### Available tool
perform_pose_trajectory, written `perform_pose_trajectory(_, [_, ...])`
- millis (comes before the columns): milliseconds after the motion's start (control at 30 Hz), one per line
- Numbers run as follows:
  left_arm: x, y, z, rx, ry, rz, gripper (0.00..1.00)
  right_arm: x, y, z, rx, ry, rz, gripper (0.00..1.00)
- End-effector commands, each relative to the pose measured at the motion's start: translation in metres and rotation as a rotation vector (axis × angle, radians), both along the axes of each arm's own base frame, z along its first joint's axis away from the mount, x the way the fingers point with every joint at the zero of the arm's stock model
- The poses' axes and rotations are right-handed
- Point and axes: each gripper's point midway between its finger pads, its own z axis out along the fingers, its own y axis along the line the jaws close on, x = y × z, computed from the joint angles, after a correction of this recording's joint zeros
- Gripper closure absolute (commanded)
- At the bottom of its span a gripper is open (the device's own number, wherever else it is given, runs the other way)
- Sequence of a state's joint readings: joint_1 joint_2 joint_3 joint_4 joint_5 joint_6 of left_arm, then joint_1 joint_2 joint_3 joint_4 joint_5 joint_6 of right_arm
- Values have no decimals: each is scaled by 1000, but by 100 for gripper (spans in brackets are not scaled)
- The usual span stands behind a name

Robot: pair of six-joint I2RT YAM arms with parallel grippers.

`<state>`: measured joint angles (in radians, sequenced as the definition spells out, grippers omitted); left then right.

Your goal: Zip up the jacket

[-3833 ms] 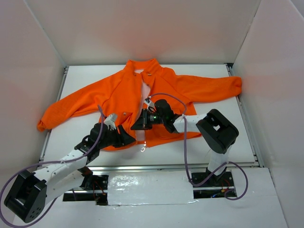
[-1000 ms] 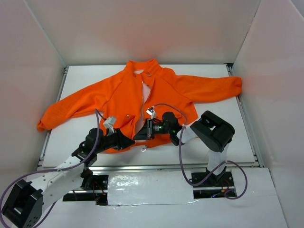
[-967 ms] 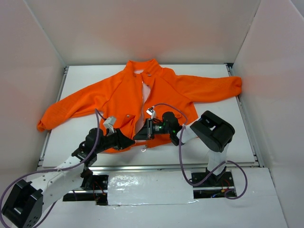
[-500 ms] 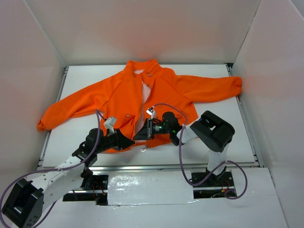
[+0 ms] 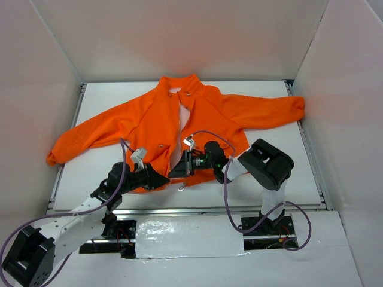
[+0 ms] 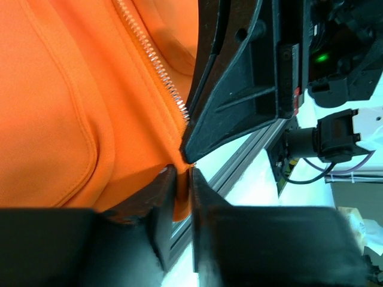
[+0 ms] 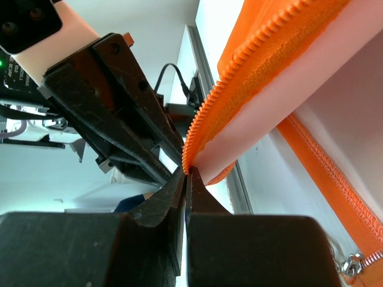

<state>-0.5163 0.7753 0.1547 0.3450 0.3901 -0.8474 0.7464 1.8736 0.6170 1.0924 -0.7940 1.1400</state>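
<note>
small bright orange fleece jacket (image 5: pixel 149 116) lies open on the white table (image 5: pixel 108 95), hem (image 5: pixel 200 173) nearest. left gripper (image 6: pixel 182 170) pinches the hem; right gripper (image 7: pixel 187 173) is clenched on the zipper tape (image 7: pixel 239 89). likely soft, light, floppy: hold beside the teeth. collar (image 5: pixel 179 84) farthest.
</note>
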Motion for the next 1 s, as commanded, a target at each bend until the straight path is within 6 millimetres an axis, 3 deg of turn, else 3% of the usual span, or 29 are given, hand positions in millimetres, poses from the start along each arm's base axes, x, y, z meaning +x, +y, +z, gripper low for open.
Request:
perform_pose_trajectory(0, [-4,-6,10,-47,-30,-38,75,-4,5,14,65,-74,56,99])
perform_pose_trajectory(100, [-6,-8,12,-54,-36,-52,68,-5,3,14,60,-85,71,100])
perform_pose_trajectory(333, [-9,-5,11,-47,-37,-51,65,-6,-2,18,73,-110,93,100])
perform_pose_trajectory(467, [-9,-6,12,-54,-41,-53,55,-5,-2,17,72,-113,98,100])
perform_pose_trajectory(967, [-11,-8,2,-49,-20,-70,62,-6,-2,18,80,-121,106,100])
